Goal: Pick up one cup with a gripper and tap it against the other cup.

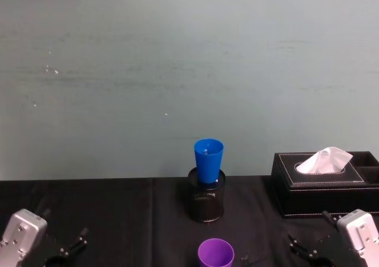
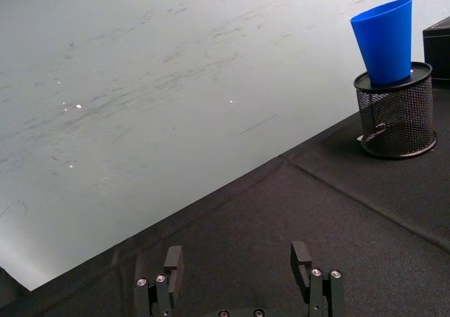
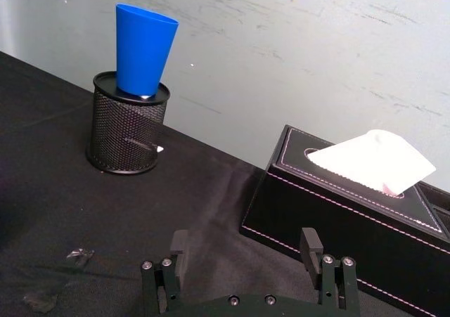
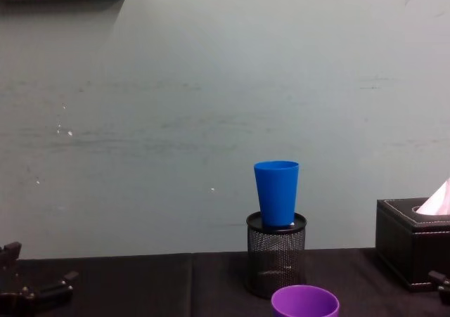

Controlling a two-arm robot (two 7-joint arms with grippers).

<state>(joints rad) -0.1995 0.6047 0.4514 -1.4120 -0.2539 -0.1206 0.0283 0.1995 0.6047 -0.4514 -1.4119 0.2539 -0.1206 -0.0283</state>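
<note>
The purple cup (image 1: 215, 253) stands upright at the near middle of the black table, its rim also low in the chest view (image 4: 305, 303). Farther back, the blue cup (image 1: 208, 158) sits upright on top of an upturned black wire-mesh pen holder (image 1: 206, 199). My left gripper (image 2: 237, 261) is low at the near left (image 1: 66, 246), open and empty, well to the left of the purple cup. My right gripper (image 3: 245, 250) is low at the near right (image 1: 308, 246), also open and holding nothing. Both wrist views show the blue cup (image 2: 385, 39) (image 3: 144, 50) at a distance.
A black leather tissue box (image 1: 323, 181) with a white tissue sticking out stands at the back right, close to the right gripper. A pale wall rises behind the table. Small scraps (image 3: 77, 255) lie on the cloth in front of the pen holder (image 3: 128, 127).
</note>
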